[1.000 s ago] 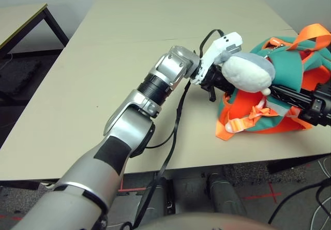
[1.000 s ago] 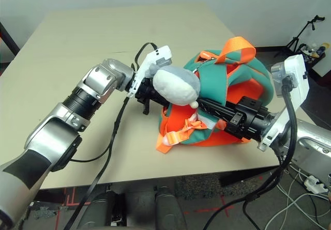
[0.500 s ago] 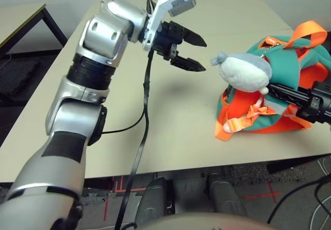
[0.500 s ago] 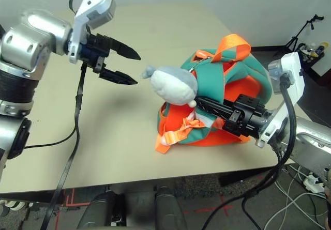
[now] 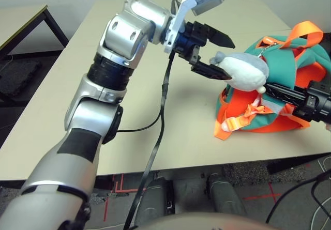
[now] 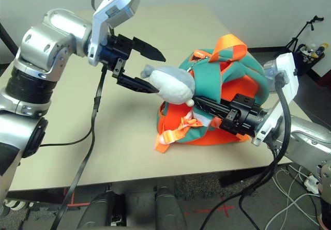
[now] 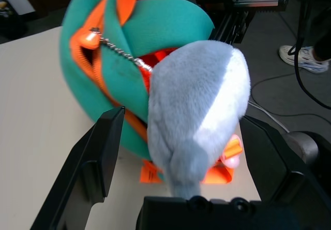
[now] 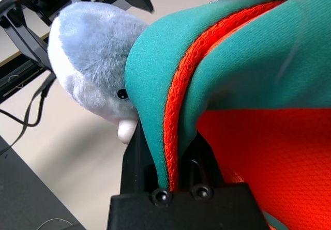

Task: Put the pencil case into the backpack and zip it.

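Left gripper (image 5: 220,54) hangs above the tabletop (image 5: 155,75) with its two black fingers spread wide and nothing between them, pointing toward the grey-and-white plush fish (image 5: 245,71) that dangles from the backpack (image 5: 289,85). One fingertip sits just beside the fish's tail; whether it touches cannot be told. Seen from the left wrist, the fish fills the gap in front of the spread fingers (image 7: 98,163) and blocks part of the bag behind it.

The teal and orange backpack sits near the right edge of the tabletop, close to the front right corner, its top loop (image 5: 305,33) rising toward the far side and its orange straps (image 5: 240,119) spilling toward the front edge. Its right side is cut off in the left eye view. The orange zipper (image 7: 95,70) runs along the teal fabric; how far it is drawn is hard to make out.

Right gripper (image 8: 168,152) reaches in from the right, its fingers clamped on a fold of the bag's teal, orange-lined edge. The fingertips themselves are buried in the fabric. A black cable (image 5: 158,137) trails down from the left wrist past the front edge.
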`<control>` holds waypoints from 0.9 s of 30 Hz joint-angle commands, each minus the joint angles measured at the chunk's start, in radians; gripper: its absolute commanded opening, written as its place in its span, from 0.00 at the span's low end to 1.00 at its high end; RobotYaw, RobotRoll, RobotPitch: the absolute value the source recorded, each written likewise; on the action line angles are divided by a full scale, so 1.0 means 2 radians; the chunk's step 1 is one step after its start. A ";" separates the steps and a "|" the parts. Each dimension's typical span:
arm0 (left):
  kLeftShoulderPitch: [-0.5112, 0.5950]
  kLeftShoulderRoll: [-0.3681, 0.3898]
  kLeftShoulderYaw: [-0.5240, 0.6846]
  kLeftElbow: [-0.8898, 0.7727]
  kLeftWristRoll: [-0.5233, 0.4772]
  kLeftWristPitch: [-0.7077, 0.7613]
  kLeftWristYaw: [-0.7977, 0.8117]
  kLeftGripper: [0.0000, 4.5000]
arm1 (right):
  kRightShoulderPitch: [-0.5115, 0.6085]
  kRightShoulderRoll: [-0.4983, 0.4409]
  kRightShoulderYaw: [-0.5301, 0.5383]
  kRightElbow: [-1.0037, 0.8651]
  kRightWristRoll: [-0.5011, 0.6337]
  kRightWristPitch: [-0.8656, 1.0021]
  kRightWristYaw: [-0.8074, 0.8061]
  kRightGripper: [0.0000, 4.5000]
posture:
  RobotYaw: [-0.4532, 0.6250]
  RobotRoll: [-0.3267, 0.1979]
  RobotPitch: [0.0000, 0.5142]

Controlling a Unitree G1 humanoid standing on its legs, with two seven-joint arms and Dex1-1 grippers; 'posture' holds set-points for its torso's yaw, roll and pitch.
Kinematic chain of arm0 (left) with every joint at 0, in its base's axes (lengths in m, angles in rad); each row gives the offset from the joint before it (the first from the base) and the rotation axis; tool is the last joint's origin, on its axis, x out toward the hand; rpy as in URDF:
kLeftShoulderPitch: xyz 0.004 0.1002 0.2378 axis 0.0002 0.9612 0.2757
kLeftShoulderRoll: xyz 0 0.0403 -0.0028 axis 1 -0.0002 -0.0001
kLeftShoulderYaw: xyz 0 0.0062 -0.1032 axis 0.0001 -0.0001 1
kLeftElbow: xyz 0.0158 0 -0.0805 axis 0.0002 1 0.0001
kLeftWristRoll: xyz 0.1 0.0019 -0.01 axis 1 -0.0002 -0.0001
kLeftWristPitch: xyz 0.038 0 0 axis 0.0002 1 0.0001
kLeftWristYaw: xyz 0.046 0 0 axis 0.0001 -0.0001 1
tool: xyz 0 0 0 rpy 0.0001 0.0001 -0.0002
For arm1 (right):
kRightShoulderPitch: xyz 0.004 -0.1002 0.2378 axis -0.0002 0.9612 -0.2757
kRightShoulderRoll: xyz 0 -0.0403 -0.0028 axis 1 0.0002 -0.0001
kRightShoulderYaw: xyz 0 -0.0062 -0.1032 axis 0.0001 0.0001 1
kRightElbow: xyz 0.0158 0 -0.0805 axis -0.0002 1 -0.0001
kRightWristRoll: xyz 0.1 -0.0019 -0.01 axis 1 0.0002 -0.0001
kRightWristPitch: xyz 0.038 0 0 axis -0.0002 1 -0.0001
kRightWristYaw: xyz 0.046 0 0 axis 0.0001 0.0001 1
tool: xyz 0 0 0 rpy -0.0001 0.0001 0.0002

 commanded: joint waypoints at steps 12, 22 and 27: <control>-0.001 -0.012 0.011 0.003 -0.007 0.012 0.029 0.32 | 0.003 0.008 0.004 -0.020 0.010 0.002 -0.002 0.04 | 0.30 0.62 0.13; -0.045 -0.004 0.158 0.048 -0.105 0.192 0.140 0.05 | 0.014 0.014 0.004 -0.024 0.007 0.002 -0.002 0.04 | 0.30 0.62 0.13; -0.056 0.013 0.259 0.086 -0.157 0.306 0.231 0.05 | 0.019 0.022 0.008 -0.028 0.004 0.001 -0.005 0.04 | 0.30 0.62 0.14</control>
